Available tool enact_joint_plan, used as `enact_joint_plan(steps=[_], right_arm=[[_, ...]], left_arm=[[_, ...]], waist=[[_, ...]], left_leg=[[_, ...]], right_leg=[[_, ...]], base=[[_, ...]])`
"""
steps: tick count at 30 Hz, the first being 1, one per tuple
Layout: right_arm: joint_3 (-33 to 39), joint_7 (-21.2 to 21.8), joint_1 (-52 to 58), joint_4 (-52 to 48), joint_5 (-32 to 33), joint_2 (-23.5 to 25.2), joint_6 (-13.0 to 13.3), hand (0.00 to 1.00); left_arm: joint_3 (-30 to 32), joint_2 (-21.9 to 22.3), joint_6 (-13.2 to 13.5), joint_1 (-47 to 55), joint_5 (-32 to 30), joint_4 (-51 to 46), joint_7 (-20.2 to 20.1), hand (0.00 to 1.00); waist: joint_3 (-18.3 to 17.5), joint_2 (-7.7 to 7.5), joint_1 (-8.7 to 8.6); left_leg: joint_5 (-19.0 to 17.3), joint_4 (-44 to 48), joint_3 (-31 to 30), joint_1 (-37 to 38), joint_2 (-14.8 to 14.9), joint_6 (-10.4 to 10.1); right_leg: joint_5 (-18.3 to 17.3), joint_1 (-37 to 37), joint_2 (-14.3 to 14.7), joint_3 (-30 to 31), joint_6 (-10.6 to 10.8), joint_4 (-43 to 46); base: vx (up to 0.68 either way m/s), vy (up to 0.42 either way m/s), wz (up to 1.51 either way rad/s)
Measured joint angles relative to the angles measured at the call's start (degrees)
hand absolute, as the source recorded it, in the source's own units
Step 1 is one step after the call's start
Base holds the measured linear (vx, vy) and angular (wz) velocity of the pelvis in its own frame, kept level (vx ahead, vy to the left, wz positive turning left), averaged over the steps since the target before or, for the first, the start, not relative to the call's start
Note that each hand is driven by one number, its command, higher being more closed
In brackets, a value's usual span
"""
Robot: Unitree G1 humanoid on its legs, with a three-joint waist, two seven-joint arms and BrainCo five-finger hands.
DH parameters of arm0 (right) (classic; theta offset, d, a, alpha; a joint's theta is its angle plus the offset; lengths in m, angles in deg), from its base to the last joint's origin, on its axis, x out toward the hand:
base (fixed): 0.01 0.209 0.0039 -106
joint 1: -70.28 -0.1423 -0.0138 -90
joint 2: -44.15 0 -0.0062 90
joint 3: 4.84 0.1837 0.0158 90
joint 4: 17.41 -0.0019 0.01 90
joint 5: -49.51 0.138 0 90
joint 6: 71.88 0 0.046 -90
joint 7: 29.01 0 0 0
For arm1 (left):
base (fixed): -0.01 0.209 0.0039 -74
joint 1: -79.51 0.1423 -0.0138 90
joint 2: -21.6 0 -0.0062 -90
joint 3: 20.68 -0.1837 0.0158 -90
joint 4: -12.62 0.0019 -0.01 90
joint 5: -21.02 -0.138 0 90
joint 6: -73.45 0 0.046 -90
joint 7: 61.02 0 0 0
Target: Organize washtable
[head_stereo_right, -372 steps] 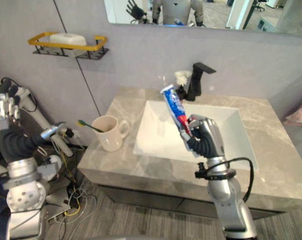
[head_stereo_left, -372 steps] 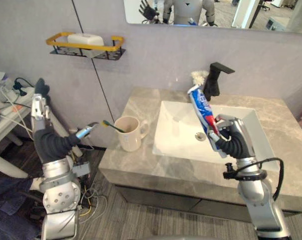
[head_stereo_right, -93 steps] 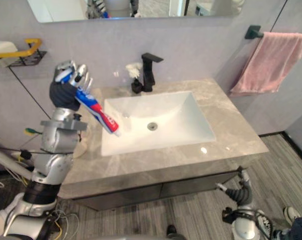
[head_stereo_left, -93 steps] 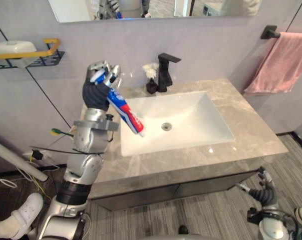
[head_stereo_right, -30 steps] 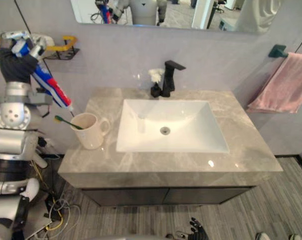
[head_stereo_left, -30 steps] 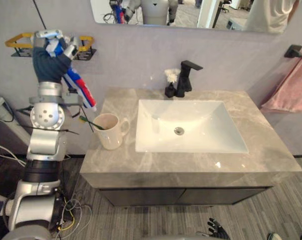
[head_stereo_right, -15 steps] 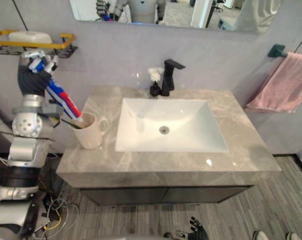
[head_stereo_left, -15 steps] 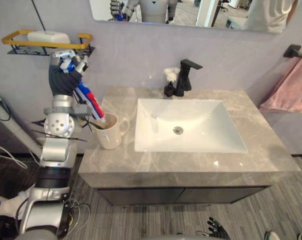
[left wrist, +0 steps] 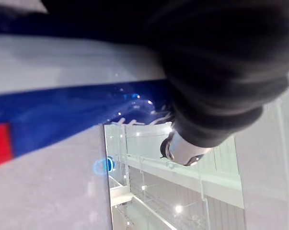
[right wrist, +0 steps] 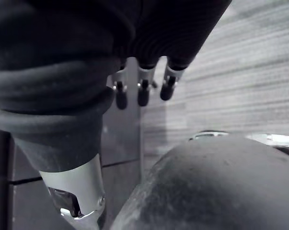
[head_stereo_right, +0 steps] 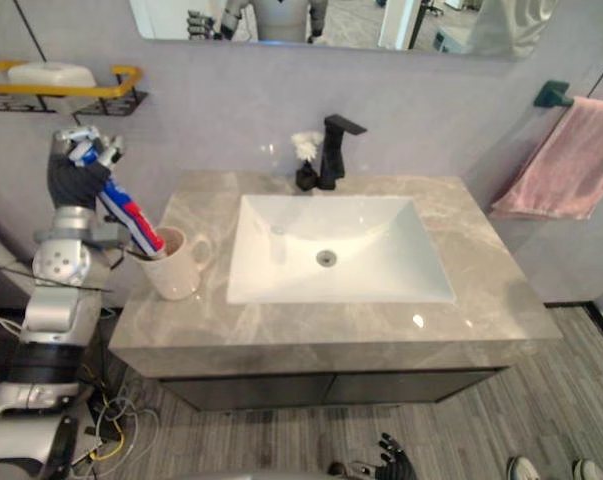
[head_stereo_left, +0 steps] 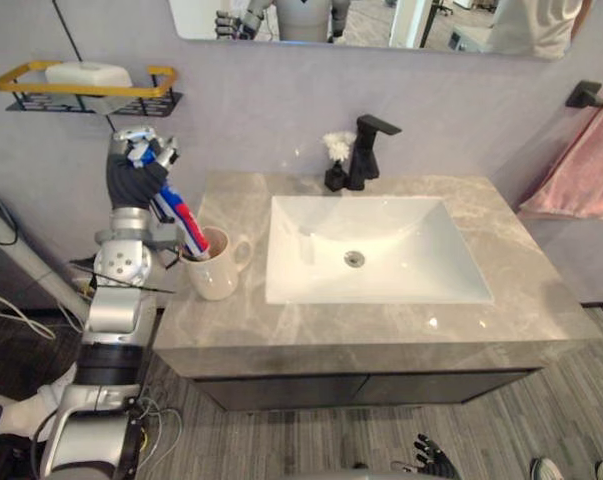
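you have a grey marble counter [head_stereo_left: 526, 295] with a white sink [head_stereo_left: 401, 255] at its centre, a cream mug [head_stereo_left: 214, 280] at nine o'clock, a black faucet [head_stereo_left: 362, 158] at twelve.

Bright, even overhead light leaves small glare spots on the countertop [head_stereo_left: 433, 323] and soft shadows beneath.

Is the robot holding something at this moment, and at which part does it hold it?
The left hand grips the toothpaste by its upper end; the lower end is in the mug. The right hand, down by the floor, holds nothing.
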Motion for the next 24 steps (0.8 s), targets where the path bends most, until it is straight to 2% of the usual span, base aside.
enact_joint_plan(steps=[7,11,24], right_arm=[[0.4,-0.1,-0.2,0.2,0.0,-0.3,0.0,0.0],[1.0,-0.3,-2.8,4.3,0.1,-1.2,-0.2,0.0],[1.0,-0.4,-4.9,4.6,0.9,-1.1,-0.2,0.0]], left_arm=[[0.0,0.4,0.0,0.5,-0.6,0.0,0.0,0.0],[0.2,0.4,0.1,0.6,-0.5,0.0,0.0,0.0],[1.1,0.4,0.1,0.6,-0.5,0.0,0.0,0.0]], waist=[[0.0,0.02,0.01],[0.1,0.15,0.1],[0.2,0.31,0.15]], left_leg=[[-0.1,0.0,0.4,0.3,0.1,-0.1],[-0.1,0.0,0.8,0.4,0.1,-0.1],[-0.1,0.0,0.7,0.4,0.0,-0.1]], right_leg=[[0.0,0.2,0.0,0.2,0.0,-0.1],[0.3,0.1,0.0,0.6,-0.1,-0.2],[0.4,0.1,0.0,0.6,-0.1,-0.2]], base=[[-0.01,-0.004,-0.02],[-0.04,-0.01,-0.06],[-0.01,-0.005,0.0]])
